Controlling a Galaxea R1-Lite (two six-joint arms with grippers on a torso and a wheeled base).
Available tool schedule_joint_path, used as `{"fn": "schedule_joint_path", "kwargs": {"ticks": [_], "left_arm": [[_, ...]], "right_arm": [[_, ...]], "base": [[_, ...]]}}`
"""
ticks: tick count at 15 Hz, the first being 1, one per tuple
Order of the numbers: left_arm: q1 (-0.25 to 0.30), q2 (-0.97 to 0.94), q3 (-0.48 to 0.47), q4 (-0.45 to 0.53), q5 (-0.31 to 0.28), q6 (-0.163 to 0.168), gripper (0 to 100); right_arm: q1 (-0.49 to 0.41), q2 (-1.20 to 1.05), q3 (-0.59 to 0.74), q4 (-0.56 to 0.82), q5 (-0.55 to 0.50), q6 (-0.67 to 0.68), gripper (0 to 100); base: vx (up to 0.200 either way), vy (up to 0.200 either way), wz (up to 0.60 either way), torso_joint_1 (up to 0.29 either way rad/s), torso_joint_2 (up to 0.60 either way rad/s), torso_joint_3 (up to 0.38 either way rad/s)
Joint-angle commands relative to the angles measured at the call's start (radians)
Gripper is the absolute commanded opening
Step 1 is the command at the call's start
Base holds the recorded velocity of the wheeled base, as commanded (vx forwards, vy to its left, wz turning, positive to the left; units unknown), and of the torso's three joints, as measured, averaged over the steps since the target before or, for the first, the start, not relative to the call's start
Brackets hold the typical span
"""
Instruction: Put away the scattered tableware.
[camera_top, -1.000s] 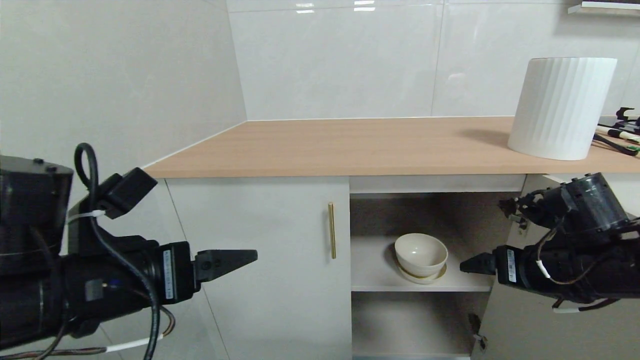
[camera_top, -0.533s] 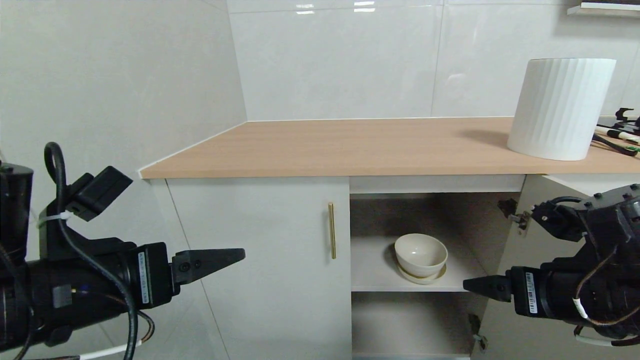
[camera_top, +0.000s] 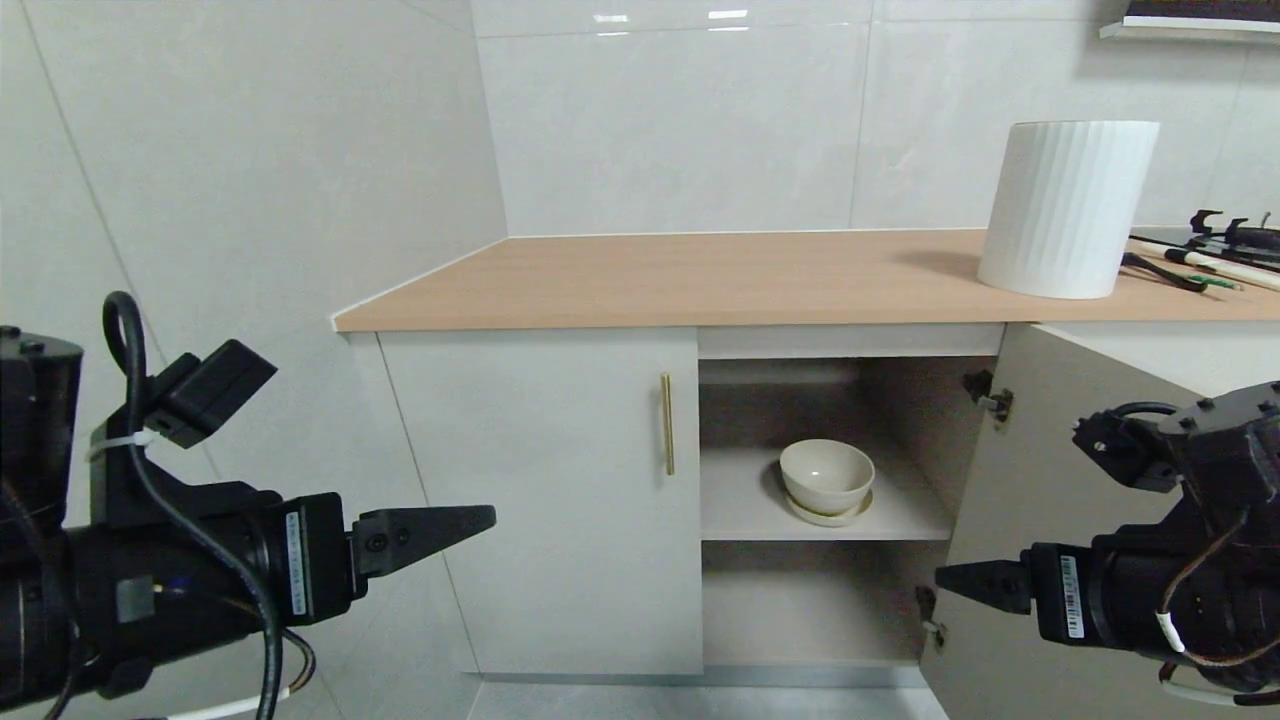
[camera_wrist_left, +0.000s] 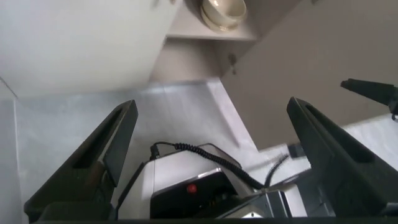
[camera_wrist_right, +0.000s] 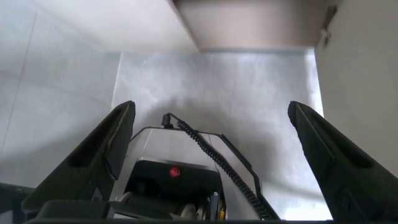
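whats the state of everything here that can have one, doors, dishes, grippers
left white cabinet door with brass bar handle: shut
right white cabinet door: swung open
cream ceramic bowl: upright, resting on the plate
cream round plate: flat on the upper cabinet shelf, under the bowl
white ribbed cylindrical container: upright on the wooden countertop
left gripper: open, empty
right gripper: open, empty

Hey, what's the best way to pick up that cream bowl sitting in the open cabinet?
I'd pinch the bowl at its front rim, one finger inside, coming straight in from the open front. It stands upright on a small plate on the shelf, with cabinet walls closing the other sides.
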Motion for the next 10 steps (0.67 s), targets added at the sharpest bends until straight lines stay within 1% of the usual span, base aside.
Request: {"fn": "schedule_joint_path", "kwargs": {"ticks": [1, 8, 10], "left_arm": [[-0.008, 0.006, 0.001, 0.002, 0.0, 0.0, 100], [-0.011, 0.012, 0.005, 0.002, 0.001, 0.004, 100], [-0.009, 0.011, 0.005, 0.002, 0.001, 0.004, 100]], "right_arm": [[0.001, 0.004, 0.002, 0.001, 0.0, -0.001, 100], [0.001, 0.016, 0.013, 0.001, 0.006, 0.0, 100], [0.001, 0.015, 0.014, 0.001, 0.006, 0.0, 100]], "base": [[-0.2, 0.0, 0.0, 0.002, 0.0, 0.007], [-0.2, 0.0, 0.0, 0.004, 0.0, 0.002], [0.0, 0.0, 0.0, 0.0, 0.0, 0.0]]}}
